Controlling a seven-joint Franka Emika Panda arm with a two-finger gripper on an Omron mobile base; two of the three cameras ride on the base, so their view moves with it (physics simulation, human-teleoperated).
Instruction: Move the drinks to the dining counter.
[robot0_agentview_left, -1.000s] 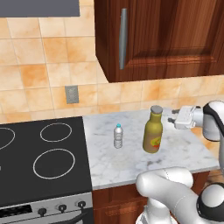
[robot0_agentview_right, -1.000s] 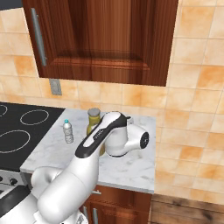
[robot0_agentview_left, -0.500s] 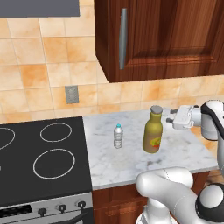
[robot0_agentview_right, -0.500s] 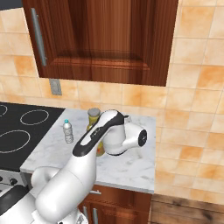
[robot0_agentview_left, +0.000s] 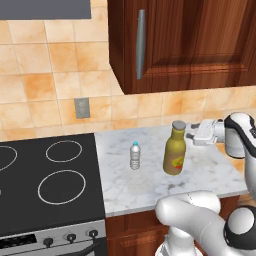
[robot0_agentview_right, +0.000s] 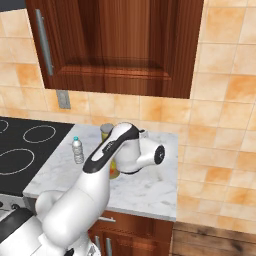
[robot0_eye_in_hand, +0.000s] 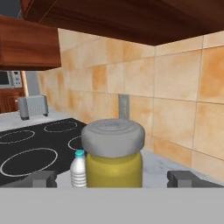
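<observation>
Neither drink has left the marble tabletop (robot0_agentview_left: 200, 175) yet. The amber bottle (robot0_agentview_left: 175, 150) stands upright on it, right of the stove (robot0_agentview_left: 50, 185), with the small water bottle (robot0_agentview_left: 135, 155) between them. The pincer (robot0_agentview_left: 191, 135) sits level with the amber bottle's cap, spread wide, gripping nothing. Both carries remain. Orange wall tiles (robot0_agentview_left: 50, 85) and a dark wood cabinet (robot0_agentview_left: 200, 40) rise behind.
</observation>
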